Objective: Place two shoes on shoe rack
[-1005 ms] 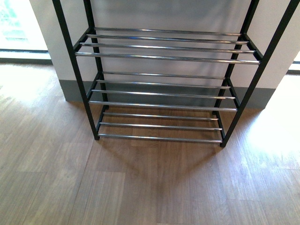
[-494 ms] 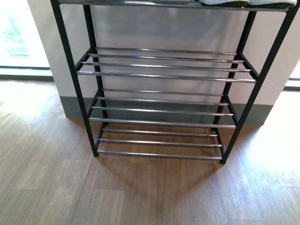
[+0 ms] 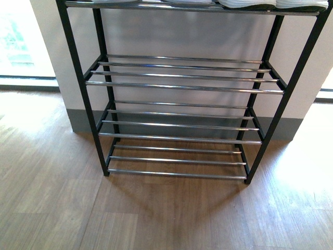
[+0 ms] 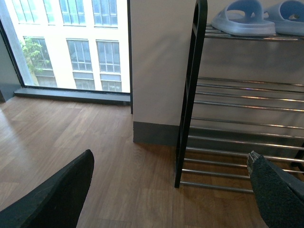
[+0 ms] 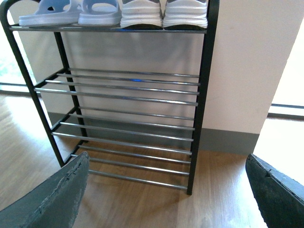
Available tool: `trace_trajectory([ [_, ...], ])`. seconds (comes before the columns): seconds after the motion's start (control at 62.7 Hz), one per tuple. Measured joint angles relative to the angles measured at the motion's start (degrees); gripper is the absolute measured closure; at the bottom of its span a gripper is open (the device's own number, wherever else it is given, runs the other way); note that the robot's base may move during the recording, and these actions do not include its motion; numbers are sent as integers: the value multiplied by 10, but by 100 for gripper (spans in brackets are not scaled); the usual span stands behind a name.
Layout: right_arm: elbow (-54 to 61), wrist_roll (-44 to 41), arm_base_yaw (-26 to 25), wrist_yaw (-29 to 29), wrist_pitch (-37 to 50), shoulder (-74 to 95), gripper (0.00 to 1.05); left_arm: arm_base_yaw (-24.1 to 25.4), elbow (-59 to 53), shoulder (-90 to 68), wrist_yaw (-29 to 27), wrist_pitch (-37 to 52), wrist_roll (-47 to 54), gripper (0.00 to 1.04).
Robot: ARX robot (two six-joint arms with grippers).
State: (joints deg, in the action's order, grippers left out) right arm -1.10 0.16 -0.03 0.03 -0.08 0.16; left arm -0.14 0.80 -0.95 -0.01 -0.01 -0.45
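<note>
Lower three shoe rack (image 3: 182,86) tiers bare; top tier crowded by two shoes (image 5: 164,12) and slippers (image 5: 71,12).

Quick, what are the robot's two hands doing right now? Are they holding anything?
Left gripper: open, holding nothing.
Right gripper: open, holding nothing.

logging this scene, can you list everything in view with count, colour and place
black metal-framed shoe rack with chrome rods: one, black and chrome, against the white wall; three lower tiers bare.
white-soled sneakers: two, white soles showing, side by side on the top tier at its right end.
light blue slide sandals: two, pale blue, top tier, next to the sneakers.
wood-look plank floor: one, brown, under the rack.
large windows: two, bright, one on each side of the wall.
left gripper: dark fingers apart, holding nothing.
right gripper: dark fingers apart, holding nothing.
</note>
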Motion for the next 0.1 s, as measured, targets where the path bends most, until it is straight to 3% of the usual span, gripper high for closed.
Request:
trace_trajectory([
  [0.096,0,0,0,0,0,0,9,0,0,0,0,0,0,9],
])
